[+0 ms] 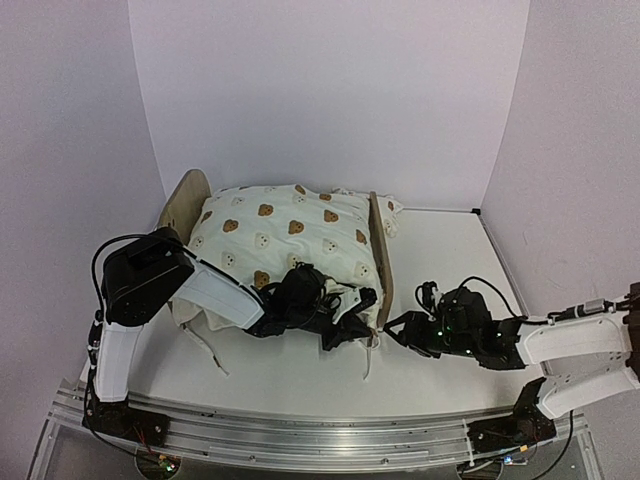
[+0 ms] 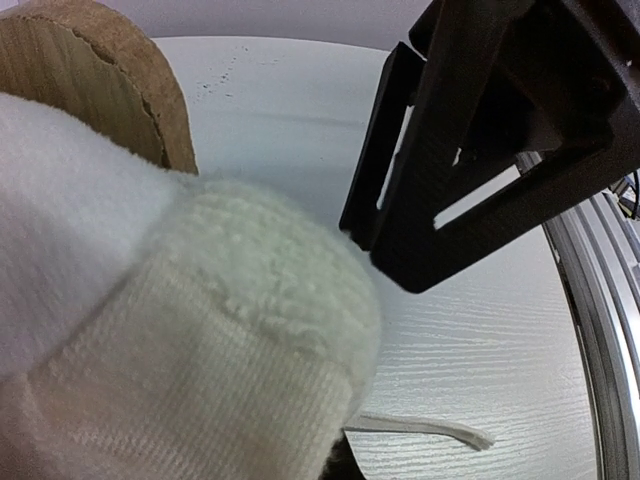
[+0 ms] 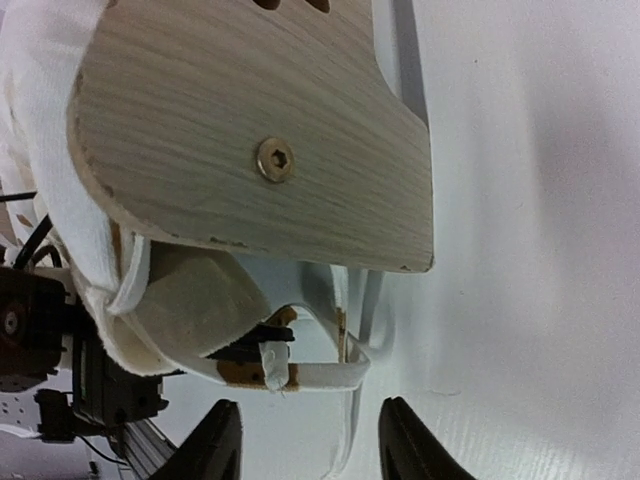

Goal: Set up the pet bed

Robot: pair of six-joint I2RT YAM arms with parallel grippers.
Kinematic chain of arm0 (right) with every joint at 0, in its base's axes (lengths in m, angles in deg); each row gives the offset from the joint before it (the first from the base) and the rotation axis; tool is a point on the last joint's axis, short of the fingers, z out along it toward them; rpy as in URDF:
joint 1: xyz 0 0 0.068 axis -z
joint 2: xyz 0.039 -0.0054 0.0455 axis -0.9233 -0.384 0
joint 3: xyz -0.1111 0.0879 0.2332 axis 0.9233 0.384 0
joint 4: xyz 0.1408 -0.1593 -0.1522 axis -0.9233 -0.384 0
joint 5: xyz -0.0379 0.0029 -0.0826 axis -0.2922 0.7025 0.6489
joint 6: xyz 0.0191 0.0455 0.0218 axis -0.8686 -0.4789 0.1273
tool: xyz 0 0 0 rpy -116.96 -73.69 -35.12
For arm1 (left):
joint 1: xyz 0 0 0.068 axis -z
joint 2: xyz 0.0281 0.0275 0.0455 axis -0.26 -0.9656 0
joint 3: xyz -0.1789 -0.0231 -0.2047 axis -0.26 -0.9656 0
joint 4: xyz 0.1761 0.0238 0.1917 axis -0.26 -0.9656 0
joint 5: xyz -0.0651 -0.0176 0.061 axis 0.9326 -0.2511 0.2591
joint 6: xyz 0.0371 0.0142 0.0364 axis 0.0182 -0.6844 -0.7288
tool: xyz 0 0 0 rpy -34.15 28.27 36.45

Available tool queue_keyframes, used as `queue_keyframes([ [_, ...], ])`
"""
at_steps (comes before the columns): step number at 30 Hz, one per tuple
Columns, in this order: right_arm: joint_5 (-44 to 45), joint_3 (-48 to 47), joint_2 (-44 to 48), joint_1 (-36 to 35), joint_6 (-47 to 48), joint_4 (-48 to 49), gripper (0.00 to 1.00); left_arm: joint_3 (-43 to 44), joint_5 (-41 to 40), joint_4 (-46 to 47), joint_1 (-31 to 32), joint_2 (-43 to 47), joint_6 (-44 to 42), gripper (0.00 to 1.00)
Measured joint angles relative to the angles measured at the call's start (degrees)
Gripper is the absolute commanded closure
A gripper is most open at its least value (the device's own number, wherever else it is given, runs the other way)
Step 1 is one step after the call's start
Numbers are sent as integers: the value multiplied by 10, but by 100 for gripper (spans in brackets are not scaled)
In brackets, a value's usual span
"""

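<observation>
Closest in, the right gripper (image 3: 310, 445) sits low over the table with its jaws released and standing apart. A thin white tie (image 3: 352, 430) dangles down between the fingers, and nothing is clamped. Just past those fingertips is the pet bed (image 1: 381, 250), its light-wood footboard broad face to the wrist camera with a hex screw (image 3: 275, 160) in the middle, close to the gripper but not touching it. To the left, the left gripper (image 1: 350, 315) is clenched tight at the near edge of the cream bear-print bedding (image 1: 290, 235). I cannot tell whether any fabric is pinched in it. The bedding is heaped over the frame, spilling off the near side, and the rounded headboard (image 1: 185, 205) pokes up at the far left. The bed lies left of centre on the white wood-grain table (image 1: 450, 250), with the metal rail (image 1: 300, 435) along the near edge. Plain pale walls (image 1: 330, 90) close in behind and on both sides.
</observation>
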Motion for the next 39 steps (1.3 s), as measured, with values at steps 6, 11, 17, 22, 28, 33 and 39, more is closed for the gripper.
queue_keyframes([
  [6, -9, -9, -51, 3, -30, 50, 68, 1, -1, 5, 1, 0, -1, 100],
  [11, -12, -16, -62, 4, -36, 72, 71, 1, -3, 12, 2, 0, -1, 100],
  [17, -17, -25, -83, 6, -43, 92, 94, 1, -3, 13, 2, 0, -1, 100],
  [22, -24, -26, -93, 12, -51, 95, 100, 1, -4, 13, 2, 0, -5, 98],
  [28, -19, -22, -75, 16, -53, 92, 100, 1, 6, 8, 2, 0, -29, 51],
  [33, -21, -29, -62, 18, -43, 70, 100, -16, 37, -59, 2, 32, -97, 38],
  [39, -22, -35, -62, 18, -38, 48, 100, -40, 15, -134, 19, 90, -63, 45],
])
